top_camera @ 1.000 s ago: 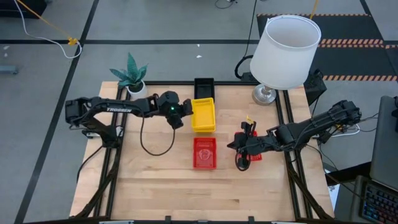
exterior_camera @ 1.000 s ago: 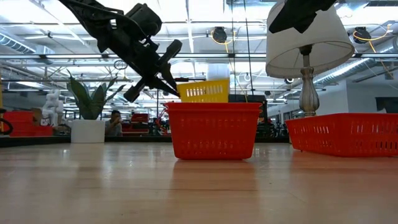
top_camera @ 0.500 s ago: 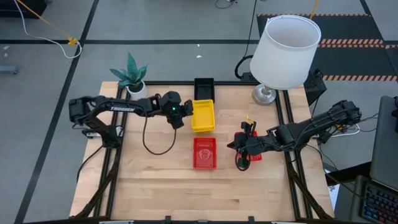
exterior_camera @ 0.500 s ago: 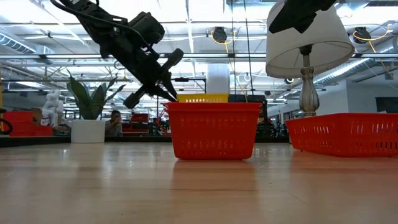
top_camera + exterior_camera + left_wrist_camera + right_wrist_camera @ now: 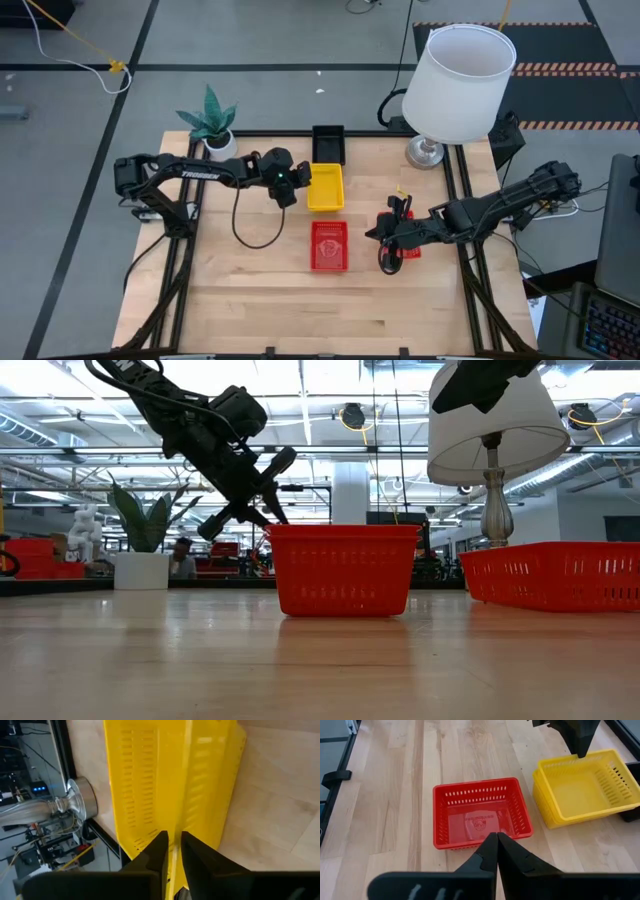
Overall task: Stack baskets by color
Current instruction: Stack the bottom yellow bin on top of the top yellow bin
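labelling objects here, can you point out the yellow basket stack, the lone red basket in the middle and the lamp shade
yellow basket stack (image 5: 326,187), high view, on the floor of the top basket
red basket (image 5: 329,245), high view, on its floor
lamp shade (image 5: 458,88), high view, on its outer side

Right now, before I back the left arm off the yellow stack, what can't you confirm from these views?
- Yellow stack: its basket count; nested walls overlap in the right wrist view, and the center red basket hides it in the low view.
- Left gripper: fingers straddle the yellow rim, but contact is unclear.
- Red basket by the right gripper: the arm covers it from above, and the low view's edge cuts it off.
- Black basket: single or stacked, too small to tell.
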Available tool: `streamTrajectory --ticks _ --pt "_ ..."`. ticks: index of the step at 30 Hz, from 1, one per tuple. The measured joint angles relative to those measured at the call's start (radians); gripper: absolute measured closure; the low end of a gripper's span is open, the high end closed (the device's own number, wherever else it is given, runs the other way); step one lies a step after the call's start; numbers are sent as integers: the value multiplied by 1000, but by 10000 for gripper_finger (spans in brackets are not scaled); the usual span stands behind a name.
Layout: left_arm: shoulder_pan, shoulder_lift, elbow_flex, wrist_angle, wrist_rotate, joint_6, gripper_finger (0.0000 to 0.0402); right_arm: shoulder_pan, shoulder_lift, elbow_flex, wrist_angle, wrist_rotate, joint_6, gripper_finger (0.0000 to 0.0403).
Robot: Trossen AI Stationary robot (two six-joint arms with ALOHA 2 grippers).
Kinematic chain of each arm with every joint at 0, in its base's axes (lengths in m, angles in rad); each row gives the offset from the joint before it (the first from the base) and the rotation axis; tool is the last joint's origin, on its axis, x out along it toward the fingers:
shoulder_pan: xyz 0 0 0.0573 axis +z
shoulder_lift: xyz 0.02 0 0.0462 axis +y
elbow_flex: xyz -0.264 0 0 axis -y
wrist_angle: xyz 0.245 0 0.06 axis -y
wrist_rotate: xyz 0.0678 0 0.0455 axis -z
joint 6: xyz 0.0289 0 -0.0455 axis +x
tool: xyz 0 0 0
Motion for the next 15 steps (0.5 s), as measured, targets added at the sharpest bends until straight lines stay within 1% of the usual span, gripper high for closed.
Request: streamTrajectory --ticks 4,8,12,15 --pt "-1 0 0 6 0 -32 316 0 0 0 0 0 0 401" --pt "-5 0 0 46 -19 -96 264 0 0 0 0 0 0 401" --pt "-33 -7 0 79 -90 -178 217 0 0 0 0 0 0 401" --pt "-71 -24 0 76 -120 -239 199 0 0 0 0 0 0 401"
